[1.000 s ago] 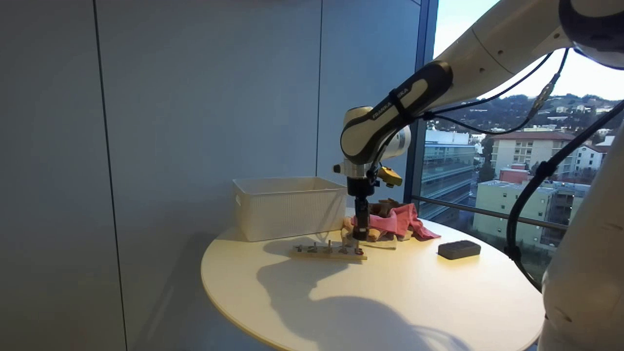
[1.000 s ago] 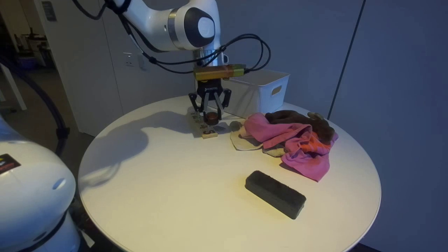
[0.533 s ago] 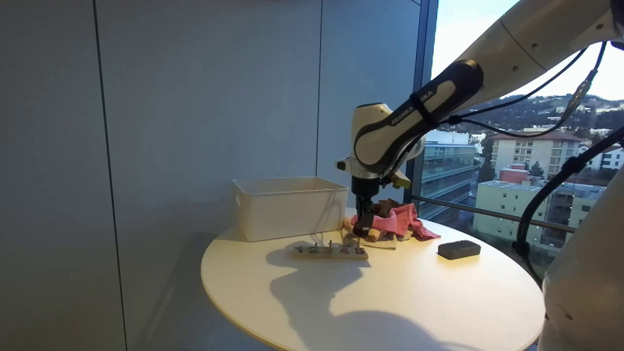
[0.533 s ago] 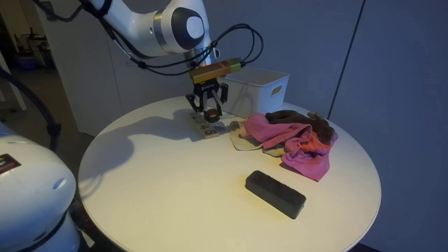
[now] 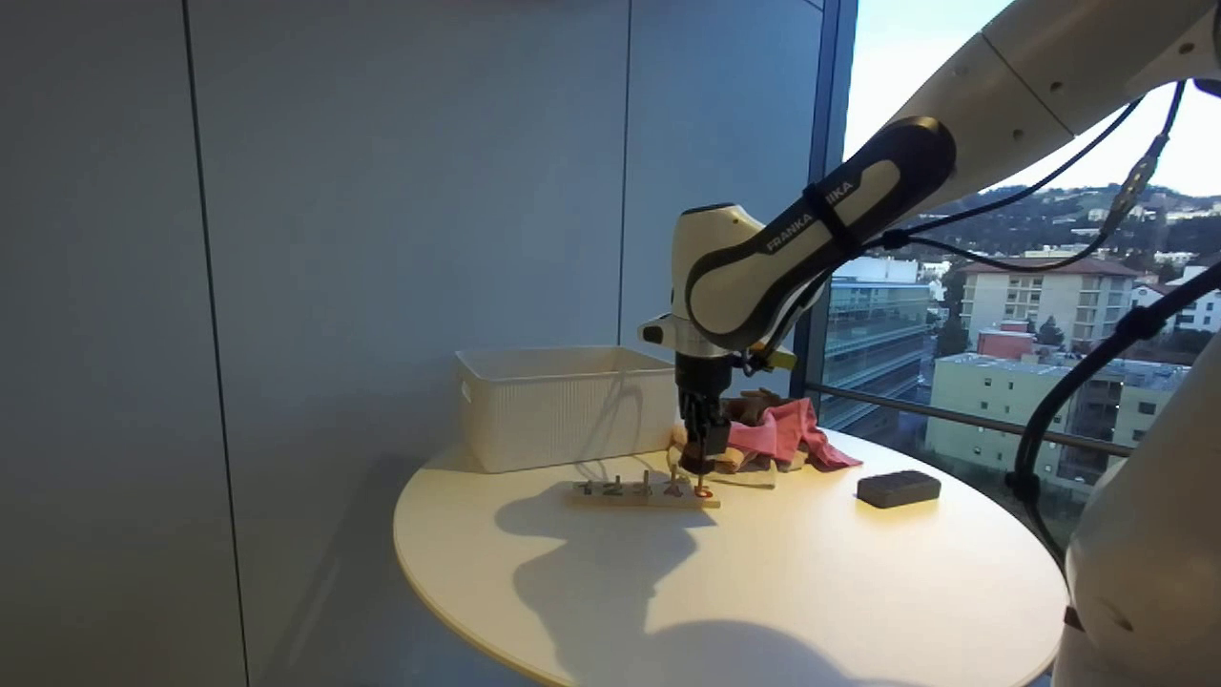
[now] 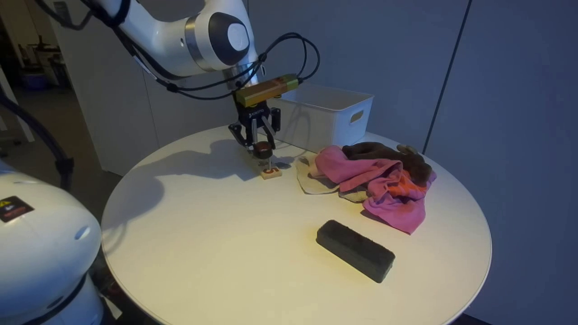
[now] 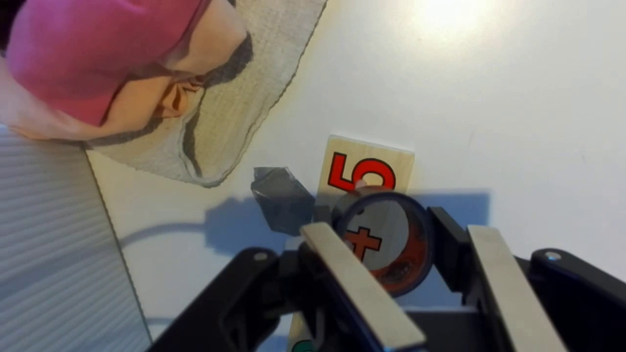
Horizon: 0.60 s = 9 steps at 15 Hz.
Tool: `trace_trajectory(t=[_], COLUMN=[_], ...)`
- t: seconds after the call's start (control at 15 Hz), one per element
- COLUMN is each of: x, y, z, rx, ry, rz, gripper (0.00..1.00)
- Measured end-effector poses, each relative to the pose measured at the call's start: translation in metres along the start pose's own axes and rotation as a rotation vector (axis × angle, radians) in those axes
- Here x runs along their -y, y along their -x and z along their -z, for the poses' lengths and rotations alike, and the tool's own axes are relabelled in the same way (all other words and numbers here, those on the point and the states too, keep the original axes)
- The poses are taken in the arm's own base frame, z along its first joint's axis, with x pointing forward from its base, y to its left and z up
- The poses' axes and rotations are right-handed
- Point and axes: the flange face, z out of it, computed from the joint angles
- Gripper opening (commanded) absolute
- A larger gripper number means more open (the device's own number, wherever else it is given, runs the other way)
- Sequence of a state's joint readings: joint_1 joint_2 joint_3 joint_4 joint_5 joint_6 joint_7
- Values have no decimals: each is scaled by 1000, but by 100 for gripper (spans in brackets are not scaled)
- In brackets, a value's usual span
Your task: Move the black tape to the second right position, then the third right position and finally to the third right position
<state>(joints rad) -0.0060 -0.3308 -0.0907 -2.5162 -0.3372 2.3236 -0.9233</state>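
The black tape (image 6: 263, 152) is clamped in the tool (image 7: 384, 239), held over the numbered peg board (image 5: 645, 502) and apart from it. Since half a second ago both have shifted along the board toward the lower numbers, and in an exterior view the tape now hangs just above the end peg (image 5: 701, 482).

The wrist view alone looks down through the tape: a ring with a red-brown inside, the 4 (image 7: 363, 241) framed in its opening, its rim overlapping the 5 (image 7: 375, 164). Whether that opening lines up with any peg, I cannot tell. In both exterior views the end peg stands upright under the tape.

Near the board, on the same side of it, are the white box (image 5: 572, 425), pink cloth (image 6: 397, 207) and brown fabric (image 6: 381, 151). A black block (image 6: 356, 250) lies well apart on the bench (image 6: 216, 253). An exterior view also shows a window (image 5: 897, 57).
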Motion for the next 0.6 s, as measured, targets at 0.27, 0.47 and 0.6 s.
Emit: trace_trajectory(t=[0.27,0.47,0.6], x=[8,14,18], y=[6,8,5], z=[18,20,14], rx=[37,65,70], ry=[77,108,109], rz=[59,105,147], gripper=[26,26,26])
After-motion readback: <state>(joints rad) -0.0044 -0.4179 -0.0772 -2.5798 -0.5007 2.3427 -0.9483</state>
